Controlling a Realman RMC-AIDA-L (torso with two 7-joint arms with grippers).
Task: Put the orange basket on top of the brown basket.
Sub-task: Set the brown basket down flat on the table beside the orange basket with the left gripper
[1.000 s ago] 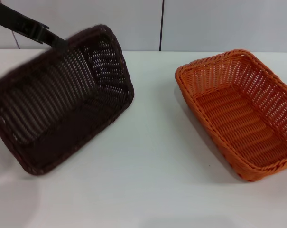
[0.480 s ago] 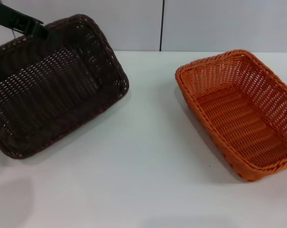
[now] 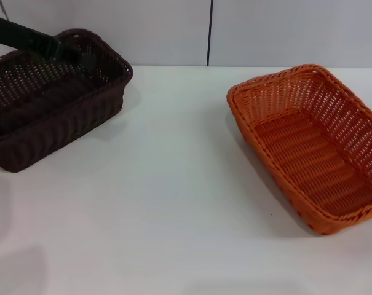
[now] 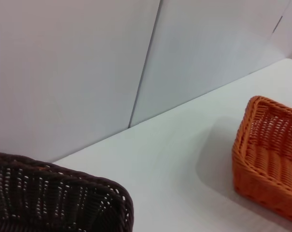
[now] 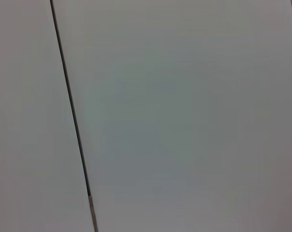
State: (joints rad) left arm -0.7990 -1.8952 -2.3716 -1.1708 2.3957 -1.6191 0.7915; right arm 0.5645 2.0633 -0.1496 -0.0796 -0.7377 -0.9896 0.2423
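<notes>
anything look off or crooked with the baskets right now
Nothing damaged or spilled. The brown basket sits at the table's far left, with the left gripper at its far rim. The orange basket rests flat at the right, apart from it, not yet stacked.

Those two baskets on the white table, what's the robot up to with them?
The robot's left arm reaches in from the far left, its gripper at the back rim of the brown basket, which sits near the table's left edge. Whether it is gripping the rim is unclear. The orange basket sits alone on the right side of the table, untouched and well apart from the brown one. The right arm is out of sight. Nothing is stacked yet.
</notes>
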